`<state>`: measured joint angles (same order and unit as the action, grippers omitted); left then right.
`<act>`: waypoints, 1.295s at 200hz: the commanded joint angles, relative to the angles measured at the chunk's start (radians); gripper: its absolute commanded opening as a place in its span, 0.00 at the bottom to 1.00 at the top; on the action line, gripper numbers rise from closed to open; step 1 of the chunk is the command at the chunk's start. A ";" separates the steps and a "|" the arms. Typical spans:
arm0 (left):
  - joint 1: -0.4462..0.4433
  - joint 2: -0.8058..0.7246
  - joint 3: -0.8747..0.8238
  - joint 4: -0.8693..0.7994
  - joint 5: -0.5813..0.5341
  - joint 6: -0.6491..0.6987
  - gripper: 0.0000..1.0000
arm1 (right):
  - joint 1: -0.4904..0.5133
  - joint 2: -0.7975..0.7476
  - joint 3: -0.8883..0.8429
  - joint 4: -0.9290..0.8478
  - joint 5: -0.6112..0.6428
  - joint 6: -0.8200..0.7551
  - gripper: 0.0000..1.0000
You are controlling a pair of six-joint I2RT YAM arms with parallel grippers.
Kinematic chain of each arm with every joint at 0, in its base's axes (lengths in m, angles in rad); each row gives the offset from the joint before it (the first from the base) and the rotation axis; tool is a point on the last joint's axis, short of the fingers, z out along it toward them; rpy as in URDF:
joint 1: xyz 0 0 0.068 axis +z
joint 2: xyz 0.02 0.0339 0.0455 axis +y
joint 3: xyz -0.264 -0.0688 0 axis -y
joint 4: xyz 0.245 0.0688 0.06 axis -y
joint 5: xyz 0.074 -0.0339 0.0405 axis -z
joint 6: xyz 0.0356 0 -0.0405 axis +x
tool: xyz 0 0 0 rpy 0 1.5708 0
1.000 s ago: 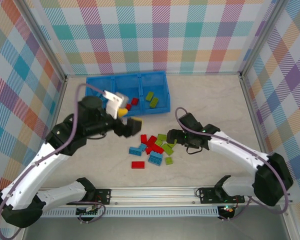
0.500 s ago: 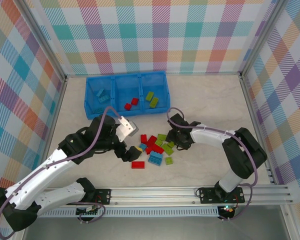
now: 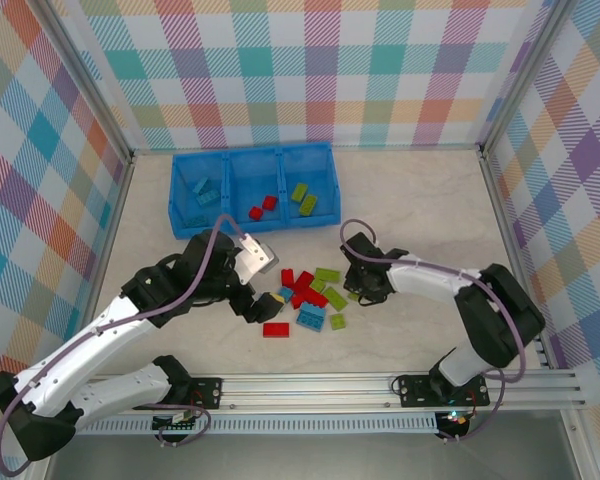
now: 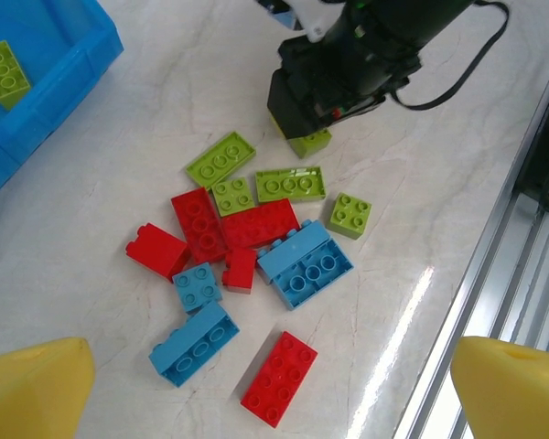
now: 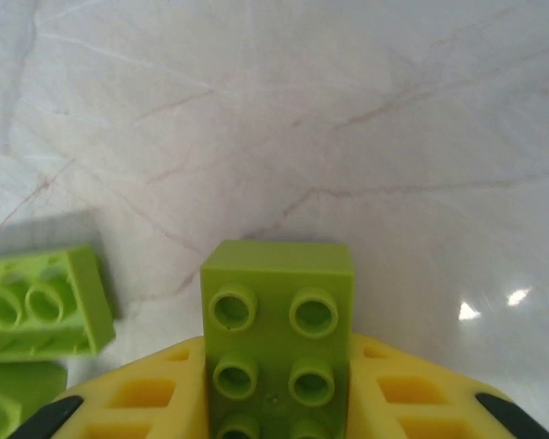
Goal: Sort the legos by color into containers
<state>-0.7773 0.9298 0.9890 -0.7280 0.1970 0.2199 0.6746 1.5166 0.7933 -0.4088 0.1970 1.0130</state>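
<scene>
Right gripper [image 5: 276,384]: pinching a lime green brick [image 5: 276,293], probably readying a lift.
Left gripper [image 4: 274,402]: hovering spread over the legos pile [image 4: 256,247] beneath it, likely lining up a pick.
Tray [image 3: 250,155]: waiting well beyond both grippers.

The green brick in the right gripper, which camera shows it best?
Right wrist view: the green brick sits large and centred, studs up, clamped between the yellow fingers. The left wrist view catches only part of it. From the top external view it is too small to make out.
</scene>
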 commanded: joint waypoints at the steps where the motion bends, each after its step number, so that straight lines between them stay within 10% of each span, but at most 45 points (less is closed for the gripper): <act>1: -0.012 0.001 -0.010 0.008 -0.011 0.022 1.00 | 0.006 -0.150 -0.018 0.027 -0.026 -0.017 0.25; 51: -0.011 0.008 -0.007 0.013 -0.191 0.008 1.00 | 0.058 -0.229 0.217 0.012 0.070 -0.263 0.19; 89: -0.006 -0.060 -0.063 0.057 -0.411 0.014 1.00 | 0.059 -0.011 0.444 0.120 0.142 -0.492 0.17; 158: -0.004 -0.114 -0.138 0.118 -0.438 0.046 1.00 | -0.044 0.522 0.932 0.049 0.064 -0.594 0.19; 208: -0.005 -0.042 -0.127 0.103 -0.456 0.039 1.00 | -0.072 0.726 1.248 -0.153 -0.008 -0.540 0.47; 259: -0.003 -0.030 -0.130 0.110 -0.458 0.038 1.00 | -0.072 0.579 1.163 -0.159 -0.008 -0.579 0.53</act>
<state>-0.7773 0.8948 0.8593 -0.6304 -0.2485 0.2554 0.5968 2.2284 1.9987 -0.5407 0.2058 0.4572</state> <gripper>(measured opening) 0.997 0.521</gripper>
